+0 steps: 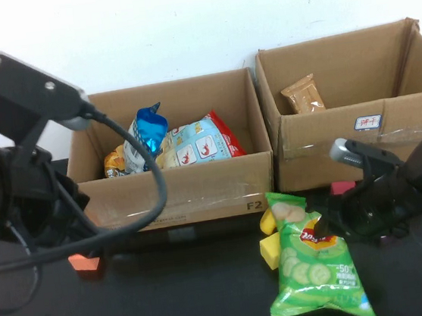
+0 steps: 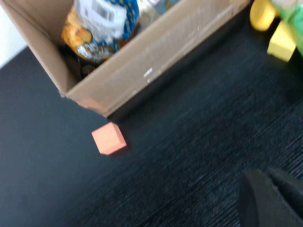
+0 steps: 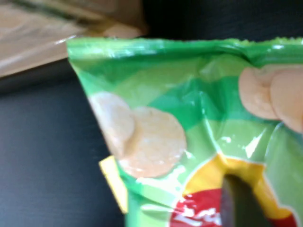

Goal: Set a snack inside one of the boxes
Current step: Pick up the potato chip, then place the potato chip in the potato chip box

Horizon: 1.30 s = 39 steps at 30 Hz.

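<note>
On my far left the left arm (image 1: 13,165) bulks up at the frame edge, hiding the table corner behind it; the left gripper (image 2: 272,198) shows only as dark finger tips at the edge of the left wrist view, hanging over bare black table (image 1: 174,299), and the claw is together. An orange cube (image 1: 84,262) sits just in front of the left box (image 1: 177,196), near its corner, with open table around it. The left box holds several snack bags, a blue one (image 1: 147,131) upright and a white-red one (image 1: 202,144) lying beside it; their lower parts are hidden by the front wall. A yellow block and a rounded yellow thing lie near the gap between the boxes, partly tucked under the chips bag (image 1: 315,268). That bag is green with pale chip slices printed on it and a red-yellow logo, its top end raised off the table in front of the boxes, its lower corner just inside the frame. The right gripper (image 1: 324,227) is at the bag's upper right edge; one dark finger (image 3: 239,201) overlaps the logo, claw state I cannot tell. The right box (image 1: 360,129) holds a brown packet (image 1: 303,94); its right side runs out of frame.
</note>
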Available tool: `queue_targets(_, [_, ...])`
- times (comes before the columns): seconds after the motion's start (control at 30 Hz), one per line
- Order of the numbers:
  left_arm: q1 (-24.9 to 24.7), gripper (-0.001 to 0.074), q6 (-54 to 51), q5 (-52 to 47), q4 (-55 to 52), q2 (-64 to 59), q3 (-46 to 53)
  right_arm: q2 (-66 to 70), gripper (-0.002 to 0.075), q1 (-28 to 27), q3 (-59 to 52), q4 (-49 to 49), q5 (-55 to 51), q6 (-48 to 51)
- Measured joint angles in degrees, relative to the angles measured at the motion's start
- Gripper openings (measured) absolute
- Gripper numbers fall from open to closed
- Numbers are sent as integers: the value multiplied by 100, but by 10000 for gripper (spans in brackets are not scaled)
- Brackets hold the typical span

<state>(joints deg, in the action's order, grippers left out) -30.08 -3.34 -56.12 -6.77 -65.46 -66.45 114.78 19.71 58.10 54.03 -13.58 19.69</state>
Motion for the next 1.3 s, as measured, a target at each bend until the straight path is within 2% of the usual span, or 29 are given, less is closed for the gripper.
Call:
queue_targets(0.03, [0,-1,0,15,0,44,0,0,177,0,11,42,-59,15])
queue_targets(0.07, [0,-1,0,30,0,78,0,-25,164,0,30,68,-121,25])
queue_targets(0.27, [0,-1,49,113,0,132,0,-189,162,-10,24,78,-526,223])
queue_targets(0.37, [0,-1,57,223,0,132,0,-450,92,-10,13,78,-988,487])
queue_targets(0.5, [0,-1,84,353,-21,132,0,-1086,82,0,-47,310,-1726,973])
queue_targets(0.57, [0,-1,100,376,-29,132,0,-1534,82,9,-47,812,-1908,1336])
queue_targets(0.67, [0,-1,122,377,-67,132,0,-2113,82,9,58,1941,-1991,2503])
queue_targets(0.77, [0,-1,154,336,-168,145,0,-2384,82,9,476,3134,-2078,3695])
queue_targets(0.87, [0,-1,166,222,-240,244,0,-2352,82,9,1035,3891,-2075,4364])
queue_targets(1.0, [0,-1,166,116,-296,472,0,-1898,82,9,1854,4234,-1708,5215])
queue_targets(1.13, [0,-1,166,-17,-310,685,0,-1016,83,9,2639,4306,-1409,5356])
queue_targets(1.17, [0,-1,166,-69,-309,739,0,-742,97,9,2850,4318,-1409,5311])
queue_targets(1.23, [0,-1,176,-175,-321,821,0,-238,172,9,3273,4319,-1535,5164])
queue_targets(1.3, [0,-1,209,-278,-321,895,10,260,323,9,3658,4319,-1660,4919])
